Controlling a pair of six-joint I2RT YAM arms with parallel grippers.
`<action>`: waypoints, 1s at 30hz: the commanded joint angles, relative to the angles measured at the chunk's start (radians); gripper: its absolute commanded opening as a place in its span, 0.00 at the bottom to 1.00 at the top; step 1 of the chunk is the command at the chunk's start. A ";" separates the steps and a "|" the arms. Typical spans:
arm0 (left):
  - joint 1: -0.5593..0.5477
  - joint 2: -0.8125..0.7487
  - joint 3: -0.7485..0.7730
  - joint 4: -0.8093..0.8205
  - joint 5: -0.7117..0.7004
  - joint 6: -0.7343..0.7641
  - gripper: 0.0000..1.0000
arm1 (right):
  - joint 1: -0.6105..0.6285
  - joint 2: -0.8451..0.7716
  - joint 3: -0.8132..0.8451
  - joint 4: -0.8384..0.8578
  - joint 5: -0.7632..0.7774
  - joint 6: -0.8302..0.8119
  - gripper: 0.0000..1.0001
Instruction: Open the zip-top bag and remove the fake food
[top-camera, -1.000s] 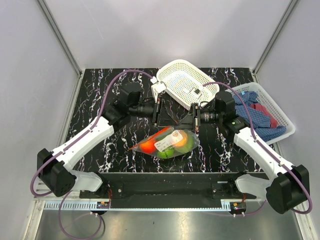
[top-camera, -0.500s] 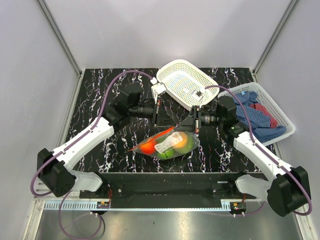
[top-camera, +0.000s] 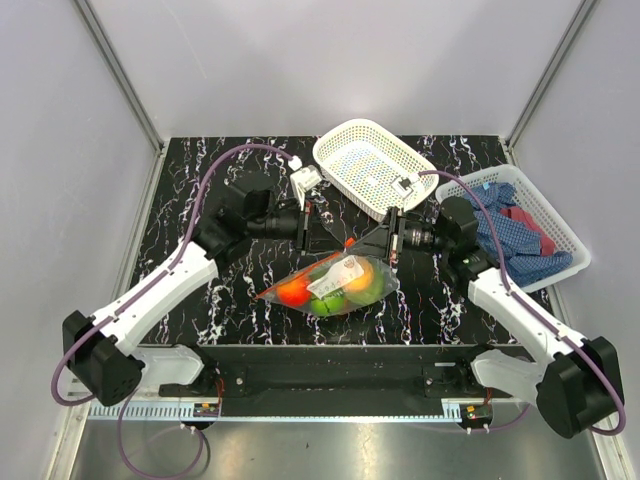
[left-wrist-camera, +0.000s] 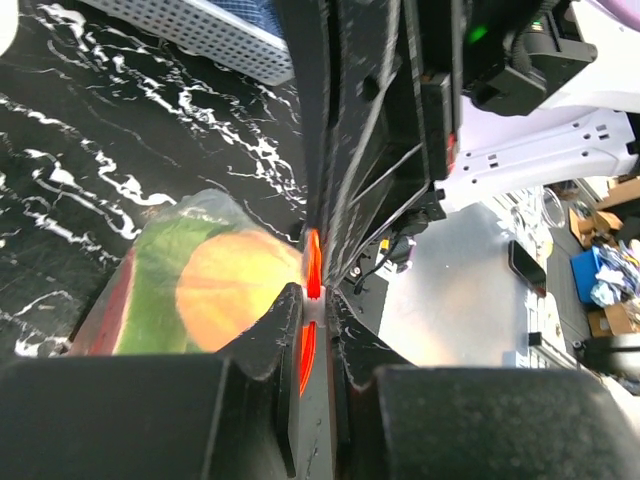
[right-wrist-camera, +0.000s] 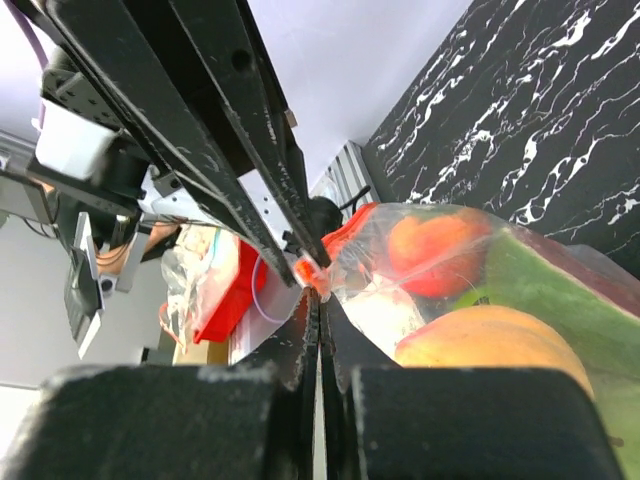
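The clear zip-top bag (top-camera: 335, 283) hangs just above the table's middle, held at its top edge between both grippers. Inside is fake food: a red tomato (top-camera: 293, 291), a green fruit (top-camera: 336, 300) and an orange ball (top-camera: 363, 276). My left gripper (top-camera: 335, 243) comes from the left and is shut on the orange-red zip strip (left-wrist-camera: 313, 262), at its small white slider (left-wrist-camera: 313, 308). My right gripper (top-camera: 365, 245) comes from the right and is shut on the bag's edge (right-wrist-camera: 345, 262) beside the zip's end. The orange ball (left-wrist-camera: 235, 290) and the tomato (right-wrist-camera: 430, 250) press against the plastic.
An empty white lattice basket (top-camera: 373, 168) stands tilted behind the grippers. A second white basket (top-camera: 552, 215) at the right holds blue and red cloths (top-camera: 512, 232). Grey walls close in the black marbled table (top-camera: 190, 215) on three sides.
My left gripper has closed onto the zip strip, and the left arm has drawn back a little to the left. The right gripper stayed shut on the bag and barely moved.
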 joint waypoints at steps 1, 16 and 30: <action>0.011 -0.051 -0.044 -0.065 -0.047 0.007 0.00 | -0.022 -0.060 0.021 0.094 0.084 0.024 0.00; 0.037 -0.453 -0.236 -0.372 -0.340 -0.135 0.00 | -0.167 0.143 0.182 0.012 0.071 -0.136 0.00; 0.037 -0.657 -0.348 -0.535 -0.386 -0.217 0.00 | -0.177 0.404 0.236 0.316 -0.068 -0.079 0.00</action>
